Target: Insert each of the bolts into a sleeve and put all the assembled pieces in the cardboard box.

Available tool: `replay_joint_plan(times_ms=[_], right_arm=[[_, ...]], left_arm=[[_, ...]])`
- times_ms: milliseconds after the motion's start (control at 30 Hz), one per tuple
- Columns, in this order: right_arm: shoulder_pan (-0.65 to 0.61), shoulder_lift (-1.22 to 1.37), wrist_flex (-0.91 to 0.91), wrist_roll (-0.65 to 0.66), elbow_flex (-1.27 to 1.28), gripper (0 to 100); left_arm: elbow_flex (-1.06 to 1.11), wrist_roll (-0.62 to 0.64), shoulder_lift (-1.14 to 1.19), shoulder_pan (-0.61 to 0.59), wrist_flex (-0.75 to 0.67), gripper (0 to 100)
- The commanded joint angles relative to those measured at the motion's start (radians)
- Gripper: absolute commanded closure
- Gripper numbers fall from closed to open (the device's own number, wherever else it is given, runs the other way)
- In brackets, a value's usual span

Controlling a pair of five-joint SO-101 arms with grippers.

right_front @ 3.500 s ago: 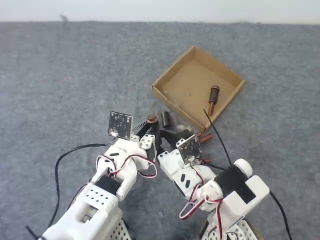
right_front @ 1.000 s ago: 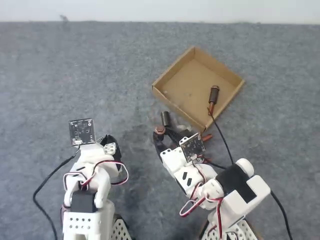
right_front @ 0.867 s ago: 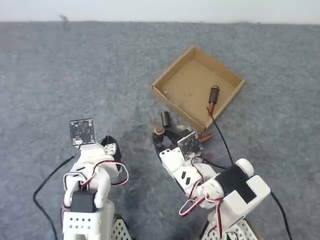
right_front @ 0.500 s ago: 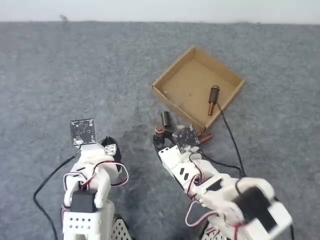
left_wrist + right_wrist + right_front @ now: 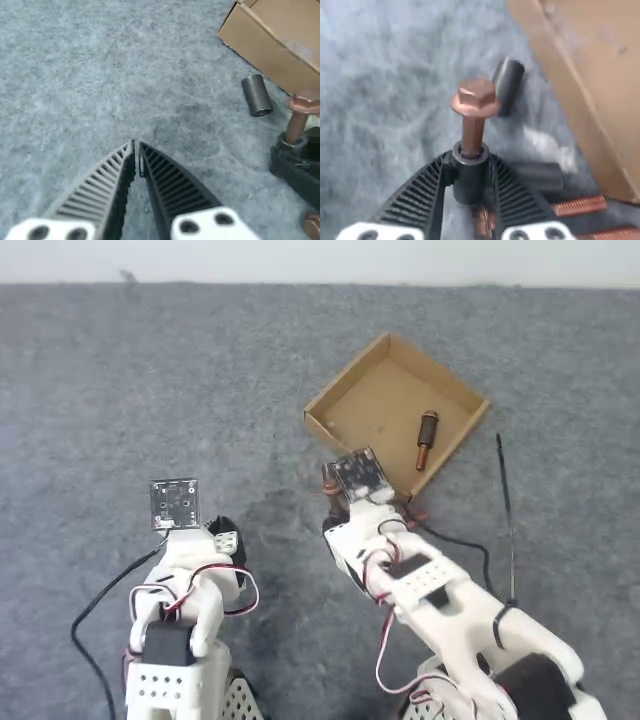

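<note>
My right gripper (image 5: 470,159) is shut on a black sleeve (image 5: 469,176) with a copper bolt (image 5: 473,102) standing upright in it, held just short of the cardboard box (image 5: 555,85). On the carpet beyond lie a loose sleeve (image 5: 508,84), a second sleeve (image 5: 540,176) and loose copper bolts (image 5: 580,205). In the high view the right arm (image 5: 400,575) stretches to the box's near wall (image 5: 350,448), and one assembled piece (image 5: 427,438) lies inside. My left gripper (image 5: 136,146) is shut and empty over bare carpet, well away from the loose sleeve (image 5: 257,95).
The floor is grey carpet. The left arm (image 5: 190,590) sits back at the lower left. A black cable (image 5: 505,510) runs along the right arm near the box's right corner. A pale wall borders the far edge.
The left arm pulled back from the parts to the lower left. The right arm has stretched forward toward the box, carrying the bolt and sleeve.
</note>
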Motion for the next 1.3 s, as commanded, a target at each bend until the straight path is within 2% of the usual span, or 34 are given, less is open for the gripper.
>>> replay_joint_plan(times_ms=[0,267,500,600,800,1033,1267], right_arm=[[0.016,-0.038,0.199,0.005,-0.104,99.3],[0.022,-0.038,0.479,0.003,-0.265,99.3],[0.050,-0.042,0.776,0.002,-0.474,99.3],[0.108,-0.039,0.872,0.002,-0.563,99.3],[0.251,-0.038,1.036,0.008,-0.766,99.3],[0.320,0.005,1.208,0.006,-1.013,99.3],[0.335,0.268,1.349,0.005,-1.353,99.3]], left_arm=[[-0.015,-0.009,-0.018,0.005,0.000,99],[-0.031,-0.011,0.037,0.006,-0.009,99],[-0.137,-0.012,0.422,0.000,-0.161,99],[-0.196,-0.023,0.598,-0.002,-0.209,99],[-0.294,-0.086,0.830,-0.002,-0.218,99],[-0.305,-0.081,0.868,-0.003,-0.242,99],[-0.302,-0.083,0.868,-0.005,-0.244,99]])
